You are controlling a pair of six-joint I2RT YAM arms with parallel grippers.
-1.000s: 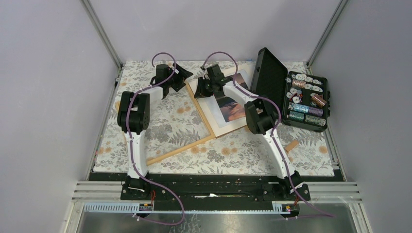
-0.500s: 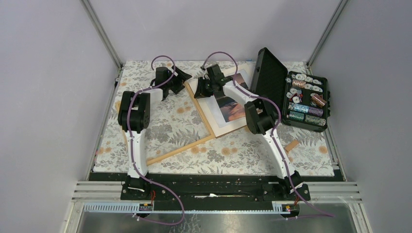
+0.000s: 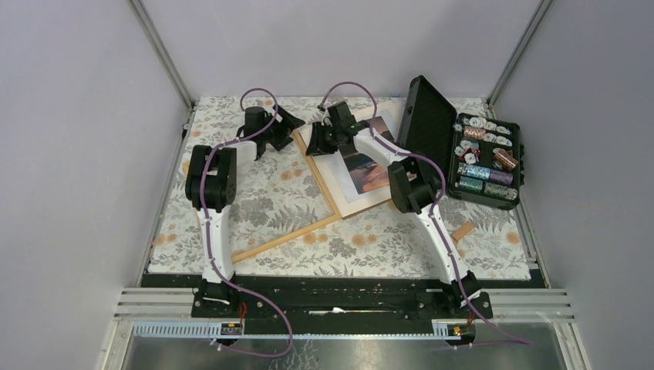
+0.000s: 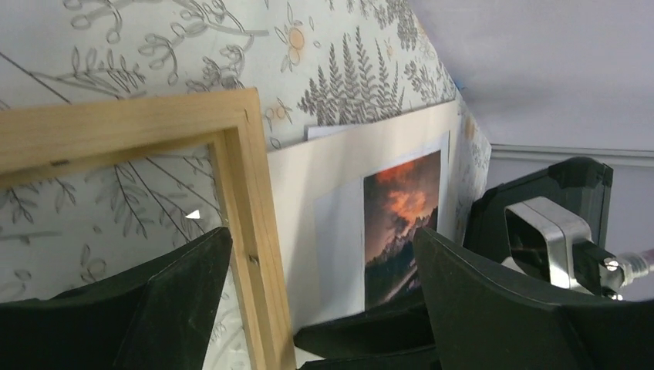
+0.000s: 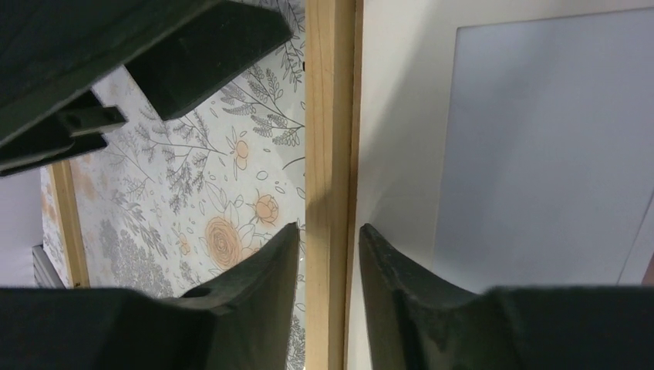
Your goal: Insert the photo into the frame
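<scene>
Flat on the table's matte cloth (image 3: 262, 204), printed with grey ferns and orange blossoms: the large thin rectangular frame of pale pine-coloured wood (image 3: 285, 237), narrow square-edged moulding with fine straight grain. Butted against the outside of its right rail: a smooth cream window mat (image 3: 337, 176), and in that mat's opening the glossy paper photo of an orange-pink sunset over dark mountains (image 3: 369, 176). Lies beside the frame, then, not inside it. At the frame's far corner, the black left gripper (image 3: 295, 129), spread wide, holding nothing. Just to its right, the black right gripper (image 3: 312, 146), partly closed astride that same rail, fingers close on either side; impossible to say whether pressing the wood or only flanking it. Around all this, plain lilac-grey walls (image 3: 324, 46) and bare aluminium corner posts (image 3: 162, 54). At the right of the cloth, seen from above only, an open black hard plastic case (image 3: 429, 123) packed with small coloured spools (image 3: 486, 158). From the left wrist alone: the frame's corner joint up close and the sunset's colours clear. From the right wrist alone: the thin seam between rail and mat, plus a pale grey-blue sheen inside the mat with no picture legible.
</scene>
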